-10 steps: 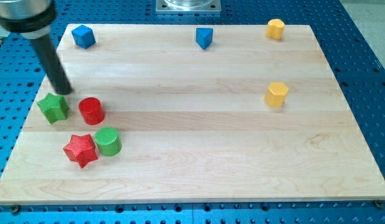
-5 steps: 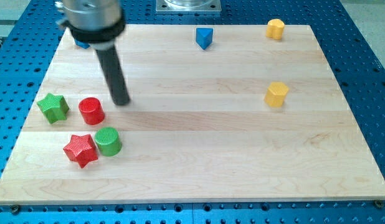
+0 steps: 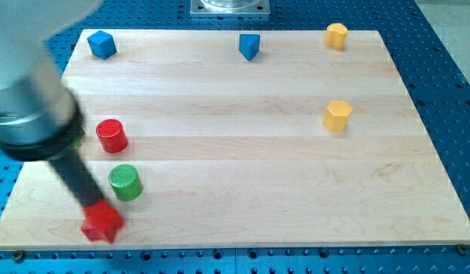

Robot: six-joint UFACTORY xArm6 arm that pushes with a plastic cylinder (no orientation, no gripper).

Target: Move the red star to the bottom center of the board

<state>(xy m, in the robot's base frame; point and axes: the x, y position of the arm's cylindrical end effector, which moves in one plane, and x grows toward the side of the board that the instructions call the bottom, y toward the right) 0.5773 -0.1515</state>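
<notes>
A pale wooden board [image 3: 242, 152] lies on a blue perforated table [image 3: 448, 91], and I'm low at its near-left corner. I carry no jaws at all, only a straight dark rod, so nothing opens or closes here. My tip [image 3: 96, 207] presses onto the top edge of the red plastic star block [image 3: 103, 222], touching it from about 11 o'clock; the star sits right by the board's bottom edge, well left of centre, slightly blurred. At 1 o'clock from the star stands the green ribbed cylinder block [image 3: 125, 182], near but apart. Further up, at 12 o'clock, the red cylinder block [image 3: 112, 135] stands alone. My blurred arm housing covers the board's left edge, and a sliver of green shows beside it; I cannot tell its shape. Far out at the top edge: a blue cube block [image 3: 102, 44] at 12 o'clock, a blue triangular block [image 3: 249, 46] at 1, a yellow heart-shaped block [image 3: 336, 35] at 2. Another yellow hexagonal block [image 3: 338, 115] sits mid-right, well apart from everything.
</notes>
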